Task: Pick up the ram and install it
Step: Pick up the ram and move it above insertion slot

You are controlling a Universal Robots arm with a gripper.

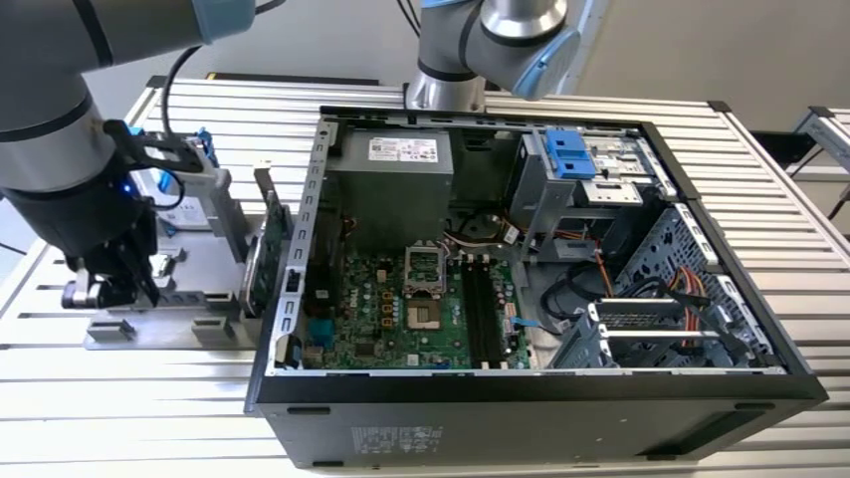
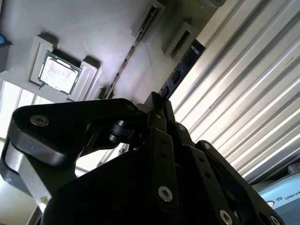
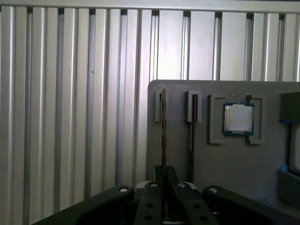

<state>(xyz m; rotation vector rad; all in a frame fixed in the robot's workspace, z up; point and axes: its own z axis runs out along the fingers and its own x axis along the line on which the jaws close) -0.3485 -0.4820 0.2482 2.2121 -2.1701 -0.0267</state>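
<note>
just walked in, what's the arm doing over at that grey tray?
The arm's hand is down at the grey parts tray, which sits beside the open computer case, on the exterior view's left. The hand looks closed on the ram, a thin stick held on edge clear of its tray slot, near a processor chip. The ram is at the tray, not yet in the case.

a ribbed metal table (image 1: 133,398) carries an open computer case (image 1: 531,418) and, beside it, a grey parts holder (image 1: 159,334).
</note>
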